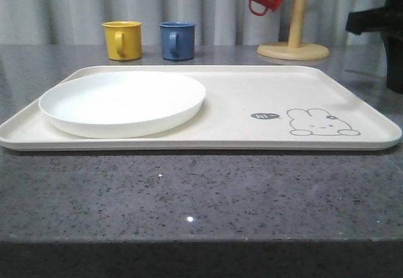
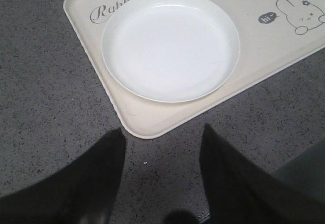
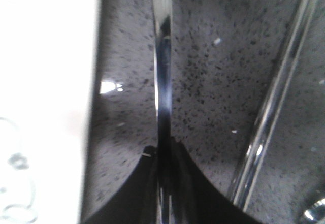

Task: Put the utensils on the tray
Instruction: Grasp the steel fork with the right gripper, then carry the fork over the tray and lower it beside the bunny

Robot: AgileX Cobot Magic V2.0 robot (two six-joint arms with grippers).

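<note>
Right hand [image 3: 163,183] pinches a slim metal utensil [image 3: 162,82] over the counter; left hand [image 2: 160,170] gapes empty.

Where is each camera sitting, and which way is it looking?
Front view: sits low at the table's near edge, facing forward over the tray and plate toward the mugs; part of a dark arm shows at right.
Left wrist view: rides the left arm, looking down past the open left gripper at the tray corner and plate.
Right wrist view: rides the right arm, very close to the counter; the right gripper pinches a slim metal utensil beside the tray edge.
Shared: front and left wrist views both show plate, tray and bunny drawing.
</note>
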